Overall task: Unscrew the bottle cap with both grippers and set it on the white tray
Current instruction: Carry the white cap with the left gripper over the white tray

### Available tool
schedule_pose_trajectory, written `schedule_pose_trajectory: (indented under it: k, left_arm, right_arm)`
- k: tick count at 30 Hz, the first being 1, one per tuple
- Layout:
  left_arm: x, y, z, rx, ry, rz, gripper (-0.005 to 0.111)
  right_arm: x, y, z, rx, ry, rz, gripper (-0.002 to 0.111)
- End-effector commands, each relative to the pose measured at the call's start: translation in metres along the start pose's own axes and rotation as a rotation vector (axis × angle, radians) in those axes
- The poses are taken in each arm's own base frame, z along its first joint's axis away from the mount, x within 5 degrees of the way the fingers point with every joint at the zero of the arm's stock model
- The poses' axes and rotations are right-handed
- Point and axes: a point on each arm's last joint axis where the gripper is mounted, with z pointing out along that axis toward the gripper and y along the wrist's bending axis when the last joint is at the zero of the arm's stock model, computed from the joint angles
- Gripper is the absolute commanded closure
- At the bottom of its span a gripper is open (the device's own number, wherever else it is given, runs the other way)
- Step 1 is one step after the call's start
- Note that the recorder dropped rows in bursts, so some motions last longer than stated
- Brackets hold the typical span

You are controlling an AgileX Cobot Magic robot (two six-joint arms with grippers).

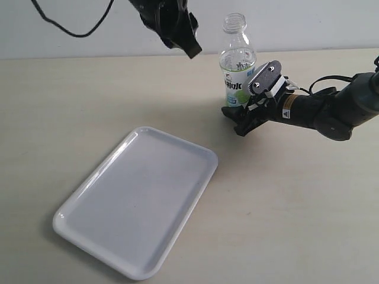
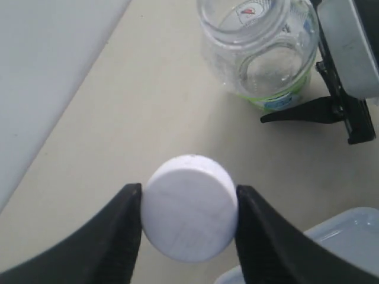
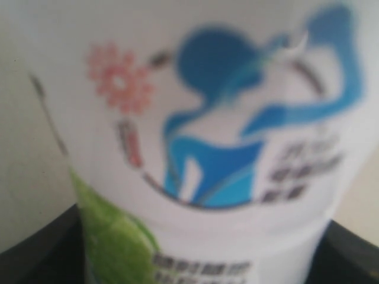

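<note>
The small white bottle cap (image 2: 189, 207) is pinched by its sides between the black fingers of my left gripper (image 2: 188, 198). That gripper (image 1: 190, 48) hangs in the air to the left of the bottle's open neck; the exterior view does not show the cap. The clear bottle (image 1: 237, 62) stands upright and capless, seen from above in the left wrist view (image 2: 260, 53). My right gripper (image 1: 244, 115) is shut on its lower body, and the label (image 3: 207, 148) fills the right wrist view between the fingers (image 3: 35, 251). The white tray (image 1: 177, 141) lies in front, to the left.
The beige tabletop (image 1: 296, 195) surrounds the tray. The right arm (image 1: 331, 109) reaches in from the right edge, low over the table. A black cable (image 1: 65, 26) hangs at the top left by the wall. A tray corner (image 2: 349, 236) shows below the cap.
</note>
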Motion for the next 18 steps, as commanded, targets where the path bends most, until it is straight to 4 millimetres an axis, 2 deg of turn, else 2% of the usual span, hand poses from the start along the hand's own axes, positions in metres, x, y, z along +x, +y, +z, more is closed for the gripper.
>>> schedule_pose_trajectory:
  k: [1,4,10,18]
  left_arm:
    - [0.017,-0.013,0.000,-0.063,-0.186,-0.032,0.107]
    - [0.040,-0.025,0.000,-0.096,-0.254,-0.044,0.107]
    - [0.093,-0.053,0.001,-0.027,-0.117,-0.043,0.107]
    - [0.125,-0.071,0.004,0.090,0.103,-0.056,0.107]
  right_arm:
    - [-0.001,-0.002,0.000,0.007,0.017,-0.010,0.108]
    - [-0.001,-0.002,0.000,0.007,0.017,-0.010,0.108]
    - [-0.001,-0.002,0.000,0.007,0.017,-0.009,0.108]
    - [0.000,-0.002,0.000,0.009,0.035,-0.010,0.108]
